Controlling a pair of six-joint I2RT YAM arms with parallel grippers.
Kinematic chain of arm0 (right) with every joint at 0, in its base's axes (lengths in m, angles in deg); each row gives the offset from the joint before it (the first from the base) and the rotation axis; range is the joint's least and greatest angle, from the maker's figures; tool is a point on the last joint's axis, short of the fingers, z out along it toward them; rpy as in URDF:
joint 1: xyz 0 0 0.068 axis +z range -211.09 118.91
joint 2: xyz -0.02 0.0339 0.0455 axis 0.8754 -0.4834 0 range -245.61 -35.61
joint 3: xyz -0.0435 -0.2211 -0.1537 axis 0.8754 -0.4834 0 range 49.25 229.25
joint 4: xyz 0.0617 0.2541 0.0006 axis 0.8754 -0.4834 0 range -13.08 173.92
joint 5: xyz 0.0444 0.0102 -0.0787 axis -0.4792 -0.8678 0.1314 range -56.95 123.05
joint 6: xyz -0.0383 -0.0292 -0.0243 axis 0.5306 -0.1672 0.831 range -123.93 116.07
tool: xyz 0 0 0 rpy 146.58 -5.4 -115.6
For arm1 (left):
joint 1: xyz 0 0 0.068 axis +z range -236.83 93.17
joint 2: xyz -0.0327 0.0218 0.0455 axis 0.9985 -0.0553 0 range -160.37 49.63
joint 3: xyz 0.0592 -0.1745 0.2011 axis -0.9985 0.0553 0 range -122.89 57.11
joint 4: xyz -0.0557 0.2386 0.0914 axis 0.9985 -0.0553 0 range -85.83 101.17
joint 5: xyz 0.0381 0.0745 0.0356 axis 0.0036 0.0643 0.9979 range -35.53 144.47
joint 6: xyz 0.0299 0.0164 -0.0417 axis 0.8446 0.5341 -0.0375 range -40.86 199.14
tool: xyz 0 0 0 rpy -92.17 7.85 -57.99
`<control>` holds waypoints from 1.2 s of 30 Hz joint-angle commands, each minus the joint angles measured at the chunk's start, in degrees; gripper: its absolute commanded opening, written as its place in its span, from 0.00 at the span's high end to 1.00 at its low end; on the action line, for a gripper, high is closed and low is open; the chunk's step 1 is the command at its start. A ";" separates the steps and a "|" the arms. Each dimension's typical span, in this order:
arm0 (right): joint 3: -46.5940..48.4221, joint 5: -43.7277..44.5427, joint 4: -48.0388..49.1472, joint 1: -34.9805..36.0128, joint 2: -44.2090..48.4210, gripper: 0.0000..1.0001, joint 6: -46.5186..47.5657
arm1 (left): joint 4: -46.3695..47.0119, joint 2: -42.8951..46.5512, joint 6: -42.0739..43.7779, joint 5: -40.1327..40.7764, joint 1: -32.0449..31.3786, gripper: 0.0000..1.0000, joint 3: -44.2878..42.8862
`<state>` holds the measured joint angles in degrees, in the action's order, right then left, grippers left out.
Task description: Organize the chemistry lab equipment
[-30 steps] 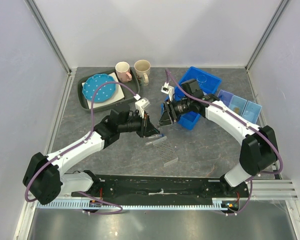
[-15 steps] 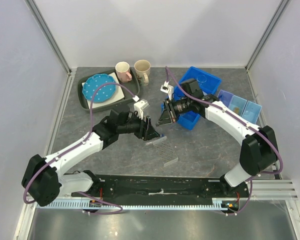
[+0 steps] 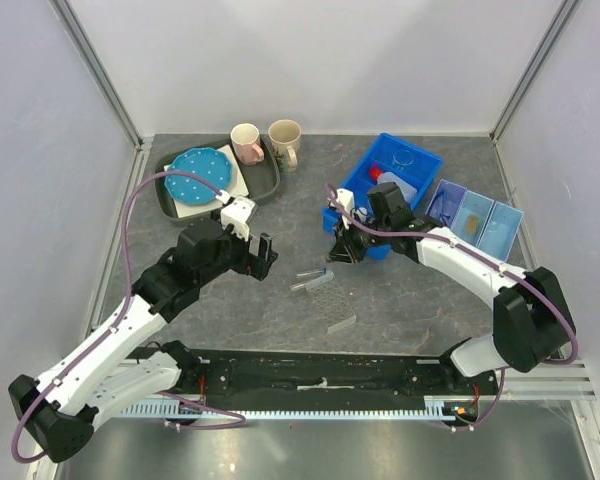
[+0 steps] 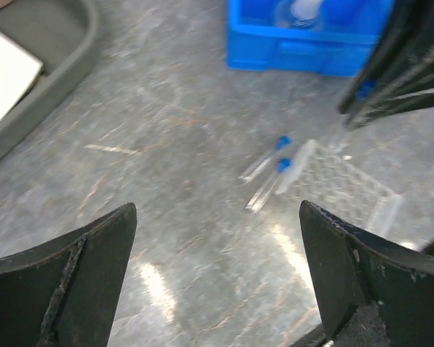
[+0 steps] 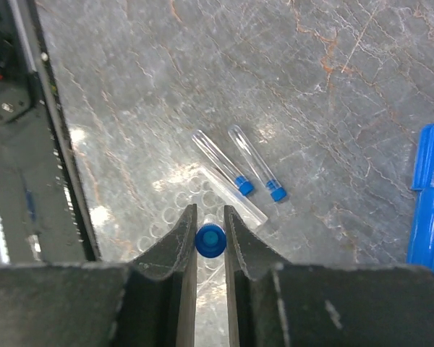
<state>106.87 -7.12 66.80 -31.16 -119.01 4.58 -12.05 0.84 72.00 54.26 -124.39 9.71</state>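
- Top external view is showing you the grey stone table (image 3: 230,330) carrying everything, with both arms reaching in toward its middle.
- You are looking at a big blue bin (image 3: 416,147) sitting right of centre, toward the back. A small white red-capped squeeze bottle (image 3: 385,178) and a small clear beaker (image 3: 405,157) are lying inside it.
- At the far left, a grey tray (image 3: 163,188) is carrying a blue dotted plate (image 3: 198,178). A pink mug (image 3: 246,142) is standing in the tray, and a beige mug (image 3: 285,140) just right of it.
- Your left gripper (image 3: 263,255) is hovering left of centre with its fingers (image 4: 79,267) spread wide and nothing between them. It is sitting well apart from the glassware.
- Your right gripper (image 5: 209,215) is hanging over the middle of the table, just near of the bin. Its fingers are pinching a blue-capped clear tube (image 5: 210,240) that is standing upright, cap toward the wrist camera.
- The clear tube rack (image 4: 343,189) is lying on the table directly under that pinched tube. You cannot tell whether the tube's lower end is sitting in a hole.
- Two loose blue-capped tubes (image 5: 220,163) are lying flat side by side, just beside the rack's left edge and slightly apart from each other.
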 commanded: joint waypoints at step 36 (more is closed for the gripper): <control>-7.97 8.26 7.90 5.14 0.43 0.83 12.05 | -3.58 -1.74 3.62 12.16 0.30 0.04 4.86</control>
<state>98.76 1.89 72.19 -26.44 -118.70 16.95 -16.84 -1.32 74.16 66.39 -124.39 14.98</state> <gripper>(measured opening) 0.222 0.969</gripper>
